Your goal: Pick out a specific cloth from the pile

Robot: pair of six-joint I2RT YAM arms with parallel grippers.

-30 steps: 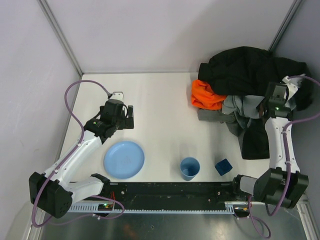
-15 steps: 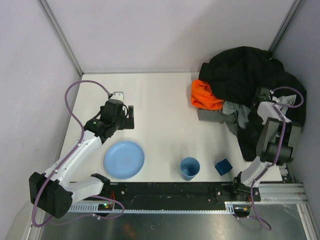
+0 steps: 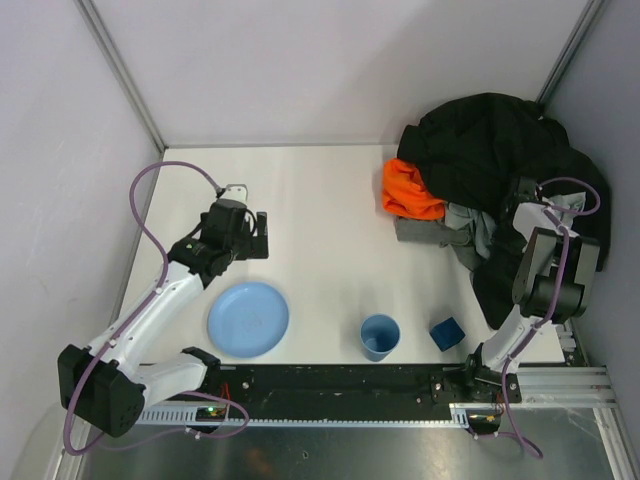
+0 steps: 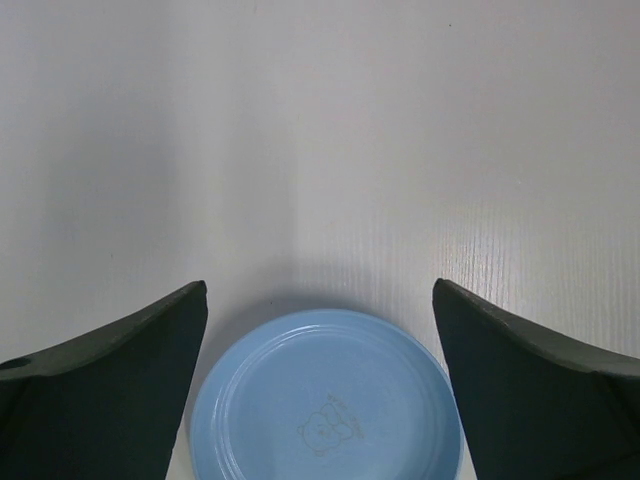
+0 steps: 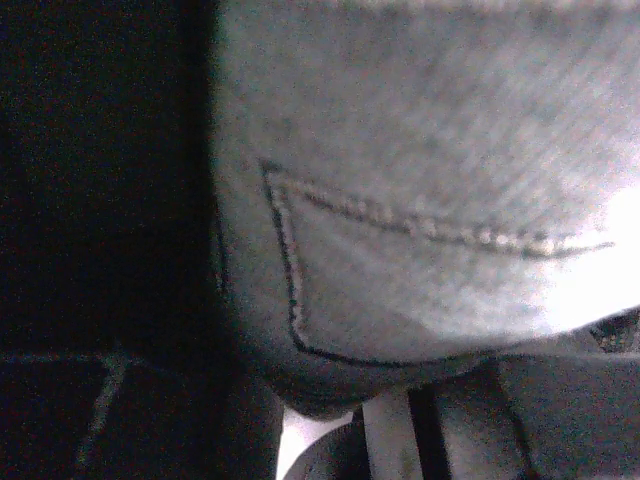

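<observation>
The pile sits at the back right of the table: a big black jacket (image 3: 500,140), a bright orange cloth (image 3: 408,190), and the grey cloth (image 3: 460,225) lying between them. My right gripper (image 3: 520,200) is down in the pile at the grey cloth's right end, its fingers hidden by fabric. In the right wrist view the grey cloth (image 5: 420,200), with a stitched pocket seam, fills the frame, and black fabric (image 5: 100,220) lies to the left. My left gripper (image 3: 255,233) is open and empty over bare table; it also shows in the left wrist view (image 4: 320,285).
A blue plate (image 3: 248,318) lies near the left arm and shows between the left fingers (image 4: 325,400). A blue cup (image 3: 380,336) and a small dark-blue block (image 3: 446,332) stand near the front edge. Walls close in the back and both sides.
My right arm has folded back and its gripper has gone down into the pile at the grey cloth; the black jacket has shifted around it. The left arm has not moved.
</observation>
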